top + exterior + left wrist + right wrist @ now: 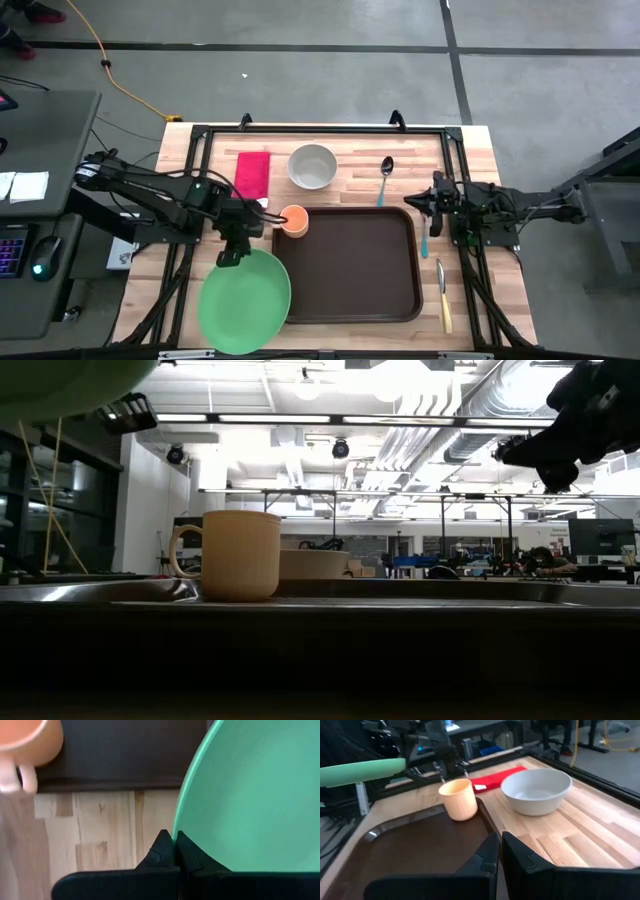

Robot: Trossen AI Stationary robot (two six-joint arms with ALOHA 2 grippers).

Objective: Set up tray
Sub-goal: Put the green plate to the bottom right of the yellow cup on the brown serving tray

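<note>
The dark brown tray lies in the middle of the wooden table. An orange cup stands on its far left corner. A round green plate hangs over the tray's near left rim, with my left gripper shut on its far edge. In the right wrist view the plate floats roughly level above the table. My right gripper is shut and empty, held in the air past the tray's far right corner. My left gripper pinches the green plate's rim between its two fingers, at the plate's far left edge. The fingers slant down onto it from the far side. The plate is lifted clear of the table and stays roughly level.
Beyond the tray lie a red napkin, a white bowl and a spoon. A blue-handled utensil and a knife lie to the tray's right. Black frame rails run along the table's edges.
</note>
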